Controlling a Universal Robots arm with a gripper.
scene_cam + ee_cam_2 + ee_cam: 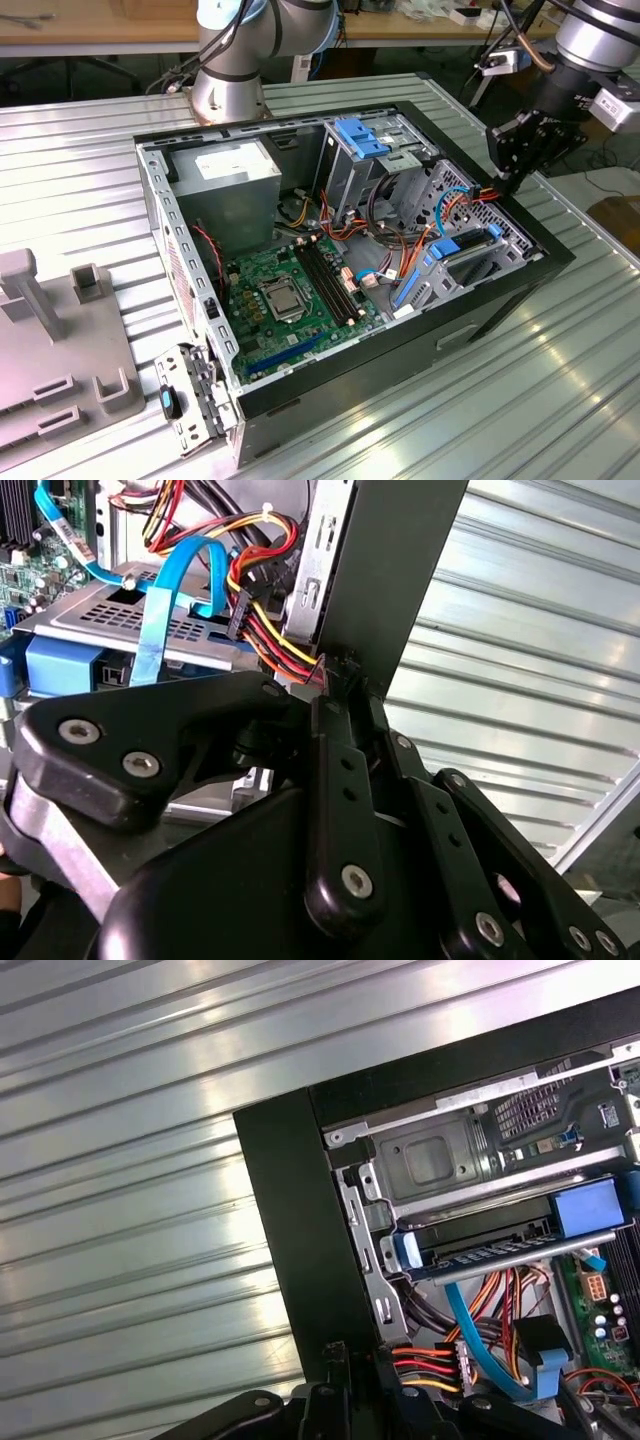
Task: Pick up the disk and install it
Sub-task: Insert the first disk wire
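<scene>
Ribbed metal desk point(560, 380) carries an open case point(520, 290). Hand point(512, 183) hovers at the case's wall, fingers together, gripping a power cable. Disk point(472, 250) sits in the drive cage just below the hand, further inside.

I see a ribbed metal tabletop point(560, 400) carrying an open computer case point(340, 375) on its side, a grey fixture point(60, 350) at the exterior view's left, and the arm's base point(228, 90) behind.
</scene>
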